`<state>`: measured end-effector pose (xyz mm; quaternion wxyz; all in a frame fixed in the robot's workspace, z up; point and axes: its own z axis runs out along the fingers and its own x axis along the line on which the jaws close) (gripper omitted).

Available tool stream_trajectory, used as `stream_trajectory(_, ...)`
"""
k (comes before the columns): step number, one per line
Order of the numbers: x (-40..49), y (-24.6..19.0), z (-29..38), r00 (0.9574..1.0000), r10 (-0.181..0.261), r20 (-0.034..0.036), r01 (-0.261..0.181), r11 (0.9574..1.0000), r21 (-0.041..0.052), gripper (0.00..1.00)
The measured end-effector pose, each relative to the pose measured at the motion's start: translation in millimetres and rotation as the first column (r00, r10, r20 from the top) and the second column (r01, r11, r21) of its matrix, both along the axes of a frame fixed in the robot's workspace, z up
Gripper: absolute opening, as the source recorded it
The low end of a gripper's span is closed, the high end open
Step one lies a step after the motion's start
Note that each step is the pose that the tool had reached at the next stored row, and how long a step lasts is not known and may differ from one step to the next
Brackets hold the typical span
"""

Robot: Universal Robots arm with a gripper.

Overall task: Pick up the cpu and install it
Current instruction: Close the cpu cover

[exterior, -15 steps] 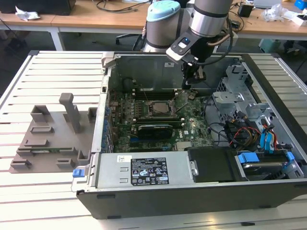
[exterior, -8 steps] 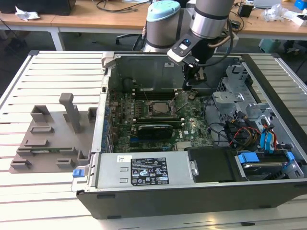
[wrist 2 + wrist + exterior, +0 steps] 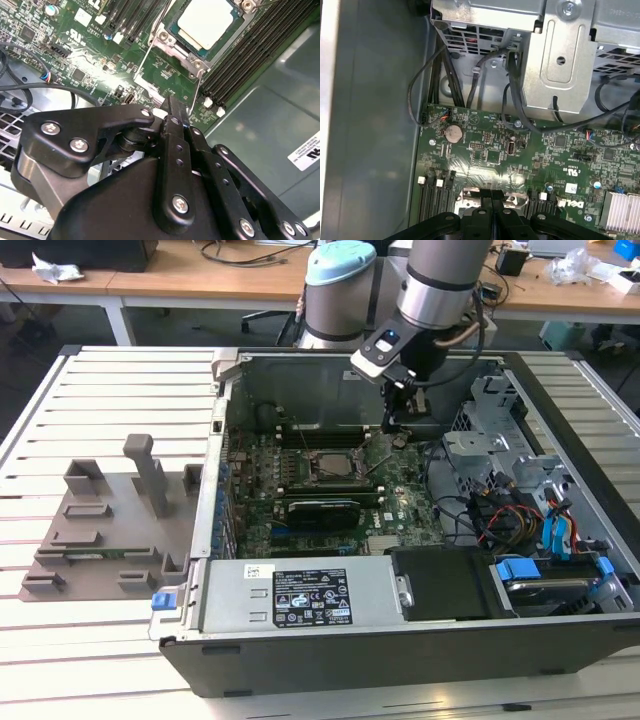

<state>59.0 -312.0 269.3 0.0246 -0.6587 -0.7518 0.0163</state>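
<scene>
Jaws seen pressed together, no cpu gripped; whether they pinch the wire lever cannot be told. Gripper (image 3: 170,105) held low over motherboard (image 3: 100,60). CPU (image 3: 205,22) seated in socket frame (image 3: 167,37) just beyond jaw tips, not touched.

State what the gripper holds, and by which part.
The gripper holds no cpu, which lies in its socket; whether it pinches the wire lever cannot be told.

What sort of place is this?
Likely a robotics lab or workshop: an opened computer case lies on a slatted metal table, a robot arm reaches into it, and cable-strewn desks stand behind.
</scene>
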Motion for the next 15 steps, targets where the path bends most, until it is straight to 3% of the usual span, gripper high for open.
stream_trajectory(11,18.9,5.4,-9.7,1.0000,0.002,-0.0010,-0.002,1.0000,0.0000,0.11)
stream_trajectory(15,20.5,6.0,-15.2,1.0000,0.002,-0.0010,-0.002,1.0000,-0.0003,0.11)
